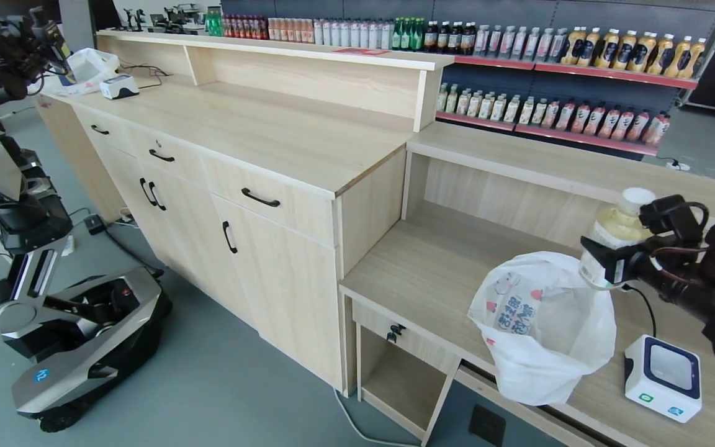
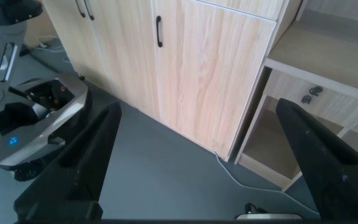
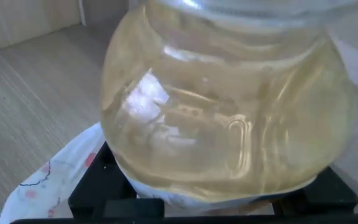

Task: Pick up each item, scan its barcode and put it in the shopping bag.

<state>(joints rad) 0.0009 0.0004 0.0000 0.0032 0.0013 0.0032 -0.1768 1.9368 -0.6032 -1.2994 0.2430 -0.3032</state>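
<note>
Pale yellow drink in clear plastic, white cap on top: that's the bottle [image 1: 615,239], and the right claw [image 1: 612,264] has it clamped around the lower body, just where the label band sits. It hangs roughly upright over the far right edge of the shopping bag [image 1: 544,329], which stands open-mouthed on the wooden surface [image 1: 432,273]. Up close from the right wrist, the bottle [image 3: 229,106] bulges smooth and glossy, liquid nearly to the shoulder, so I'd call it full and fairly weighty. Slick walls too, and they would likely give a little under a hard squeeze. The straighter labelled section looks the safest hold, better than the rounded shoulder. The bag is thin white film with a printed pattern, soft and floppy, likely to sag if nudged. Just beside it, nearer the robot's right, sits the scanner [image 1: 663,377], a white box with a dark window. The left claw [image 2: 199,109] hangs spread wide and empty, high over the grey floor in front of the cabinet doors.
</note>
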